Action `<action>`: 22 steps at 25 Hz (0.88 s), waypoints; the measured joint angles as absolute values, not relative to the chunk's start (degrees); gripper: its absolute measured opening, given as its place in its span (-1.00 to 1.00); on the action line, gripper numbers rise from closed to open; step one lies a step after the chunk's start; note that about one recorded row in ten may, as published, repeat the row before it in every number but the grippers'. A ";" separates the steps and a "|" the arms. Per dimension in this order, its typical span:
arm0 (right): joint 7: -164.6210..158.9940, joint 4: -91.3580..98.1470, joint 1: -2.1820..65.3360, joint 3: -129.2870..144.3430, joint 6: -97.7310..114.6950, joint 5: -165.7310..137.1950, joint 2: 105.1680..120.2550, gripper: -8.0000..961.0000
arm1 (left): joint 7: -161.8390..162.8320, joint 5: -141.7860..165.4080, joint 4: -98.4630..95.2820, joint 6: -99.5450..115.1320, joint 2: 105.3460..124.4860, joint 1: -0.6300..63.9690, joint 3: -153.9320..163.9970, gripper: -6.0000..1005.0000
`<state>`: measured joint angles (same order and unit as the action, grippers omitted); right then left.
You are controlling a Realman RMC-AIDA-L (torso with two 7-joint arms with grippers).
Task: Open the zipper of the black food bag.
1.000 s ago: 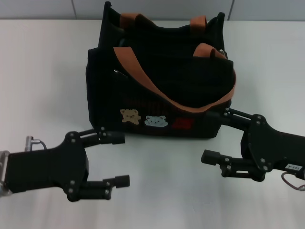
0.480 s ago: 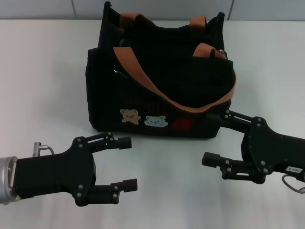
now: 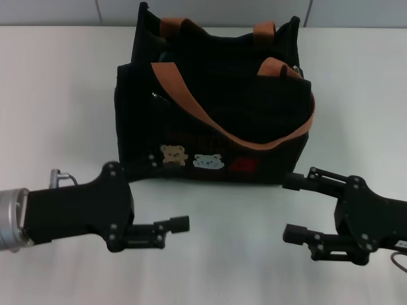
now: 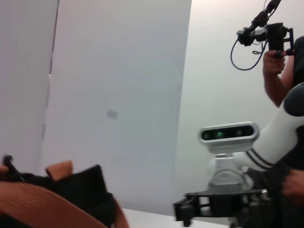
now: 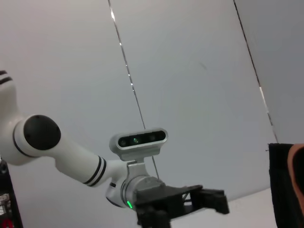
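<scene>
The black food bag (image 3: 213,108) stood on the white bench (image 3: 57,95), just beyond both sets of fingers. The left gripper (image 3: 166,192) had its fingers spread wide and empty, the upper fingertip over the bag's lower front edge near the tan bear patch (image 3: 173,154). The right gripper (image 3: 290,208) was likewise wide open, holding nothing, just short of the bag's front corner. The zipper pull could be made out on the bag's upper left front.

A white table (image 3: 57,95) lies under the left claw (image 3: 170,190) and the right claw (image 3: 289,207) and runs ahead of them to a pale grey panelled wall (image 3: 210,9). In the left wrist view, a person (image 4: 279,83) stands well behind the right claw, holding up a black cabled device (image 4: 274,35).
</scene>
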<state>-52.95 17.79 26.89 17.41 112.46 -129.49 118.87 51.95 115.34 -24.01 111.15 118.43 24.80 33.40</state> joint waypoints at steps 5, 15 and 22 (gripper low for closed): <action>-53.34 18.24 26.83 17.20 112.48 -129.58 118.04 0.70 | 49.16 114.65 -24.39 109.68 118.38 24.83 32.30 0.62; -56.74 20.78 26.73 17.15 112.30 -129.34 117.92 0.70 | 52.10 114.79 -24.84 108.92 117.93 23.30 32.40 0.62; -56.73 21.35 27.86 18.11 112.00 -130.13 118.43 0.70 | 53.97 114.72 -25.16 109.09 117.96 21.77 32.25 0.62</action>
<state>-56.73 21.35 27.86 18.11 112.00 -130.13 118.43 53.97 114.72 -25.16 109.09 117.96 21.77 32.25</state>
